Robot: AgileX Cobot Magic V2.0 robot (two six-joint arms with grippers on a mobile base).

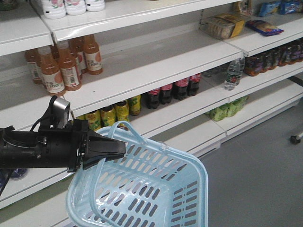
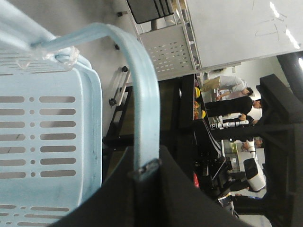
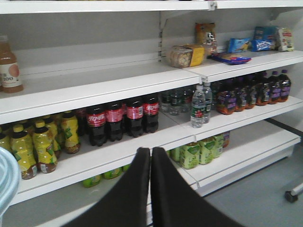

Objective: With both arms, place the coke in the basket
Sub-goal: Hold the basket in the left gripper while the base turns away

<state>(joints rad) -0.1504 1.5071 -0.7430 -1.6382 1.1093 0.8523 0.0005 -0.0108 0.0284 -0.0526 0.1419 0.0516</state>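
Left gripper (image 1: 116, 150) clamps handle (image 2: 144, 118) of basket (image 1: 189, 170) | right gripper (image 3: 150, 163) closed | bare floor (image 1: 255, 179) beyond basket rim

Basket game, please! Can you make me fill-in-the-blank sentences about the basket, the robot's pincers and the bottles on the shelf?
1. The left pincer is shut on the basket's ___.
2. The basket's plastic is pale ___.
3. The right pincer holds nothing, and its jaws are ___.
4. The dark cola bottles on the shelf wear ___ labels.

Missing words: handle, blue, shut, red.
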